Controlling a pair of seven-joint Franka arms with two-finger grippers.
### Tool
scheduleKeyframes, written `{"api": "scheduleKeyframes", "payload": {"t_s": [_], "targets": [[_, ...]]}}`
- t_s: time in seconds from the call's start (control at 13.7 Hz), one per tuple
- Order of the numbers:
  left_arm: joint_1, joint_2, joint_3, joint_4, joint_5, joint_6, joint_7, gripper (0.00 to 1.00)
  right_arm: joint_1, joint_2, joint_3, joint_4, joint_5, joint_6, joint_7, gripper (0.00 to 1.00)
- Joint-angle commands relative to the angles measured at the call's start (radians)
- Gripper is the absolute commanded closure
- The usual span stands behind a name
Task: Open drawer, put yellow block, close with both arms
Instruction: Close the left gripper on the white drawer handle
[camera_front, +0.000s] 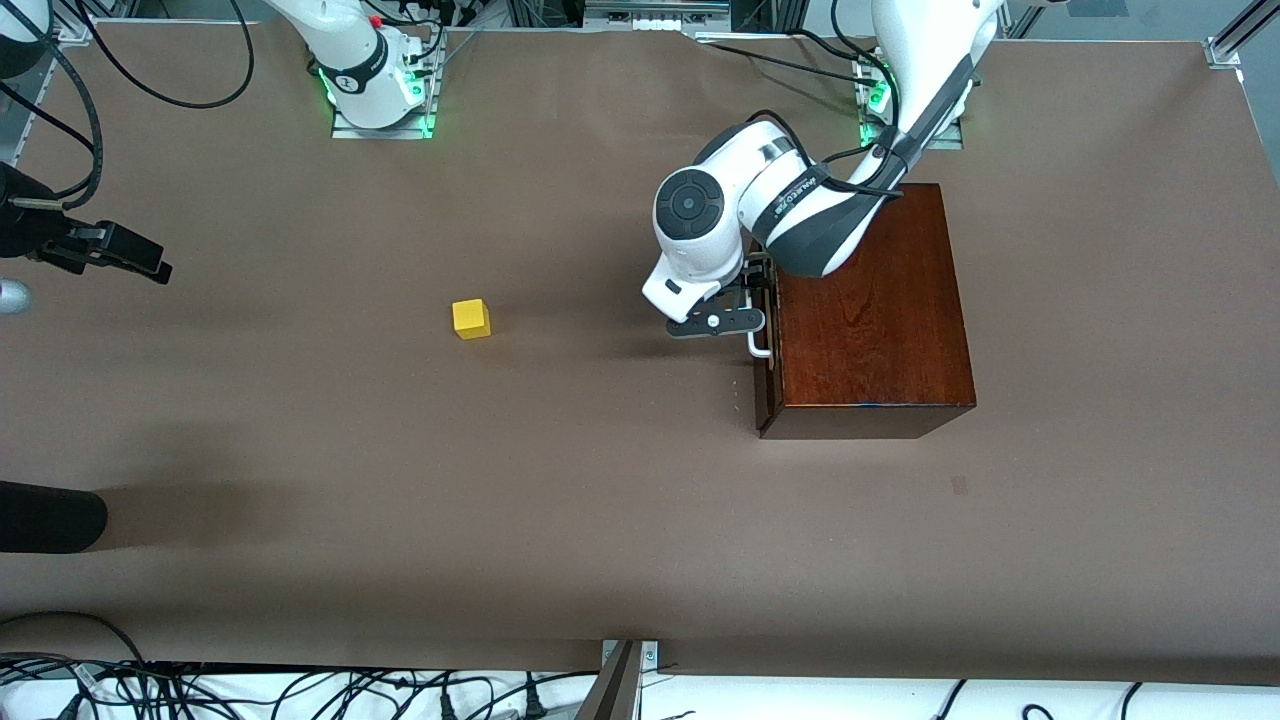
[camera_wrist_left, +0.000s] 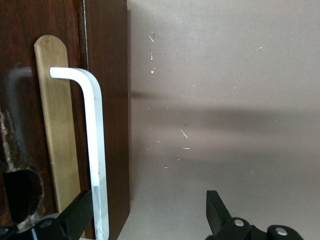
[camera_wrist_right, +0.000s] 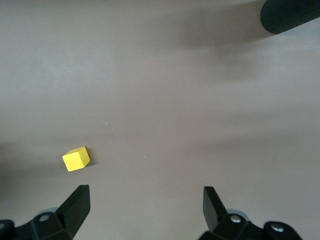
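We see left hand (camera_wrist_left: 150, 215) released at drawer (camera_front: 768, 345) handle (camera_wrist_left: 95, 150) | right hand (camera_wrist_right: 145, 212) released, waiting over surface (camera_wrist_right: 200, 100) | yellow block (camera_front: 471, 319) apart

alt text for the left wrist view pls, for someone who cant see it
The left gripper is open at the drawer front, with one black finger beside the white bar handle and the other out over the bare brown table. The dark reddish-brown front looks shut against the box.

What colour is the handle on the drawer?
White: the handle shows best in the left wrist view.
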Motion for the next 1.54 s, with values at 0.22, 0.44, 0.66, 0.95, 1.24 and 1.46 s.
{"api": "scheduleKeyframes", "payload": {"t_s": [0.22,0.44,0.66,0.95,1.24,1.46], "targets": [[0.0,0.017,0.005,0.007,0.071,0.02,-0.018,0.0,0.007,-0.014,-0.004,0.005,-0.002,-0.017,0.008,0.0],[0.0,0.026,0.008,0.007,0.071,0.02,-0.018,0.0,0.007,-0.014,-0.005,0.005,-0.002,-0.017,0.008,0.0],[-0.002,0.038,0.009,0.009,0.072,0.022,-0.018,0.0,0.007,-0.014,-0.005,0.005,-0.002,-0.017,0.008,0.0],[-0.008,0.046,0.008,0.018,0.069,0.031,-0.03,0.0,0.007,-0.014,-0.005,0.005,-0.002,-0.017,0.008,0.0],[-0.014,0.057,0.006,0.021,0.065,0.052,-0.079,0.0,0.007,-0.014,-0.005,0.005,-0.002,-0.017,0.005,0.0],[-0.037,0.077,0.005,0.026,0.054,0.054,-0.114,0.0,0.007,-0.014,-0.004,0.005,-0.002,-0.017,0.007,0.0]]}}
